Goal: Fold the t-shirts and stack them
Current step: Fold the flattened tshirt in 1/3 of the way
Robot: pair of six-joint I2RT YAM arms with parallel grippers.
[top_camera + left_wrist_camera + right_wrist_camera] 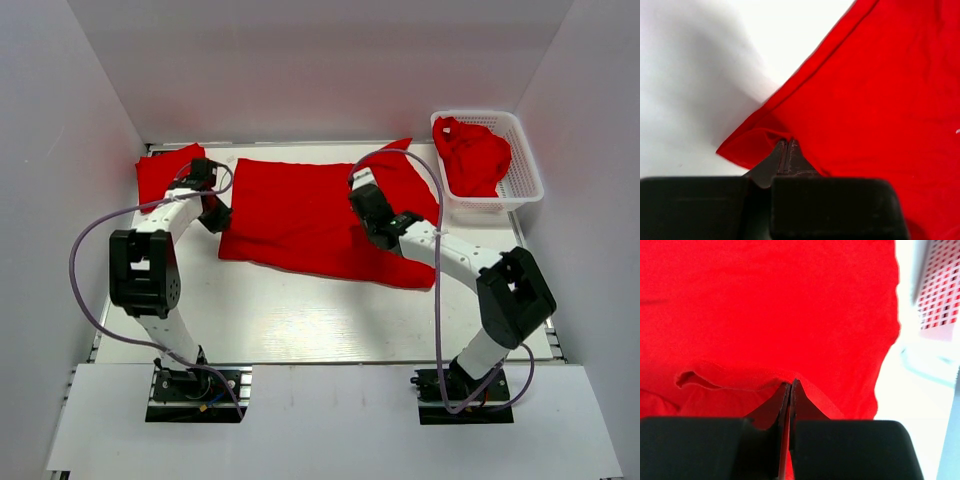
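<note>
A red t-shirt (300, 215) lies spread across the middle of the table, its near right part doubled over. My left gripper (217, 214) is at its left edge, shut on a pinched corner of the cloth (752, 145), as the left wrist view shows at the gripper (787, 142). My right gripper (366, 213) sits over the shirt's right half. In the right wrist view this gripper (791, 384) is shut on a raised fold of the t-shirt (770, 305). A second red t-shirt (160, 173) lies folded at the back left. A third (472, 155) is crumpled in the basket.
A white lattice basket (527, 170) stands at the back right, and its side also shows in the right wrist view as the basket (940, 295). White walls close in the table (300, 320) on three sides. Purple cables loop from both arms.
</note>
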